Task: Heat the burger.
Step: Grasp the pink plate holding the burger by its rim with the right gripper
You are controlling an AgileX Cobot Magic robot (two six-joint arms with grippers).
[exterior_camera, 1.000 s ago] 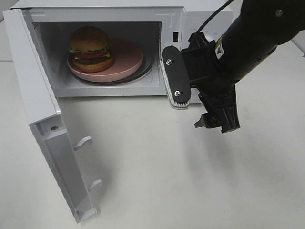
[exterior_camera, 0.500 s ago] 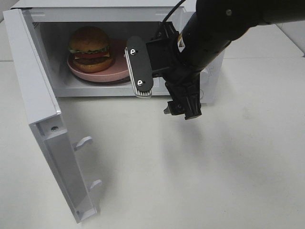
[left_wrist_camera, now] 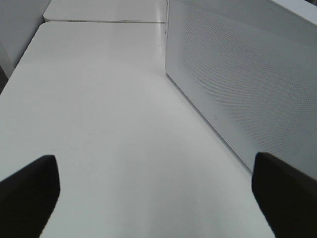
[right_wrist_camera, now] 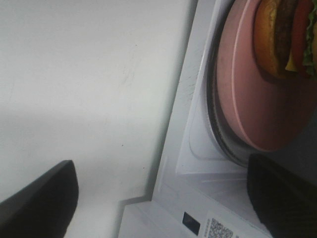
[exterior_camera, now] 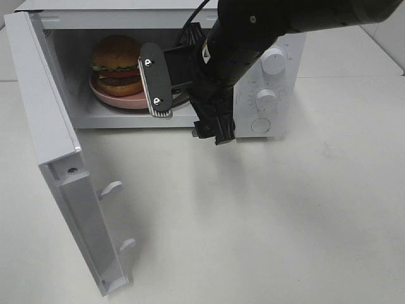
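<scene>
The burger (exterior_camera: 118, 62) stands on a pink plate (exterior_camera: 169, 79) inside the open microwave (exterior_camera: 145, 19), toward the left of the chamber. My right gripper (exterior_camera: 183, 104) hangs open just in front of the chamber's mouth, right of the burger and not touching it. Nothing is between its two fingers. The right wrist view shows the burger (right_wrist_camera: 287, 34) and the plate (right_wrist_camera: 257, 99) on the glass turntable, with the dark fingertips (right_wrist_camera: 39, 198) spread wide. My left gripper (left_wrist_camera: 158, 198) is open over bare table beside the microwave's outer wall (left_wrist_camera: 237, 84); it is out of the exterior view.
The microwave door (exterior_camera: 57, 145) is swung wide open to the left, with latch hooks sticking out of its inner face. The control panel with round knobs (exterior_camera: 273, 60) sits to the right of my arm. White table (exterior_camera: 253, 221) lies in front.
My right arm has swept left, from beside the control panel to in front of the open chamber, with its gripper still open. The burger and door have not moved.
</scene>
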